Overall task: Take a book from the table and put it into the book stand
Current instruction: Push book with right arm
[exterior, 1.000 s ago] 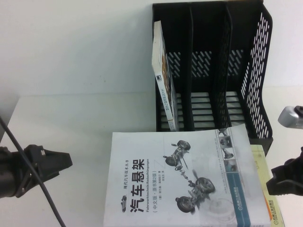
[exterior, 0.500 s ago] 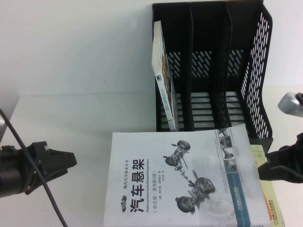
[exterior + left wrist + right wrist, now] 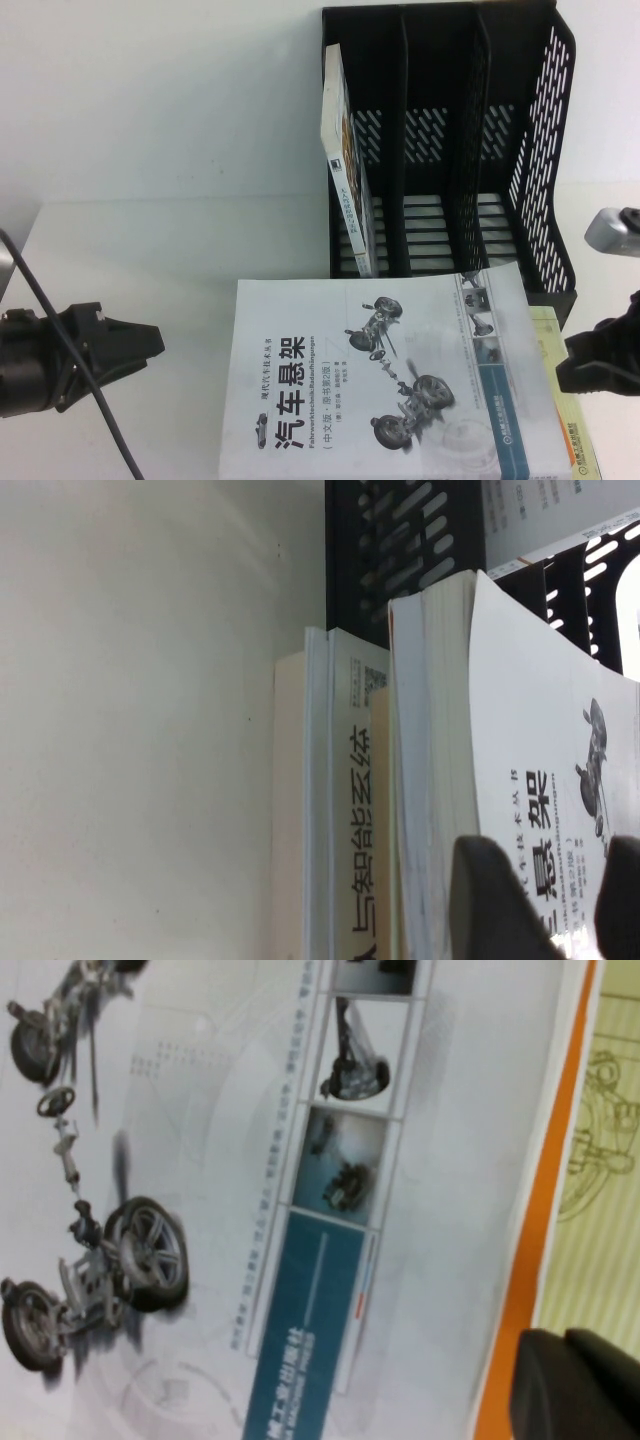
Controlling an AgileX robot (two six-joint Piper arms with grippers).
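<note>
Thick, stiff white-grey suspension paperback (image 3: 385, 385) lies flat, heavy-looking, at six o'clock of the black slotted book stand (image 3: 455, 150); best gripped by its edges, left gripper (image 3: 135, 345) part-spread at nine o'clock, right gripper (image 3: 590, 365) at three, finger spread unclear.

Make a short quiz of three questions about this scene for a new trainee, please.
1. True or false: the book already stands in the book stand.
2. Which slot holds a thin book? A) robot's left B) middle C) robot's right
3. Which grippers flank the big book?

Key:
1. False; it lies flat on a stack on the table.
2. A.
3. Left gripper and right gripper, neither holding it.
</note>
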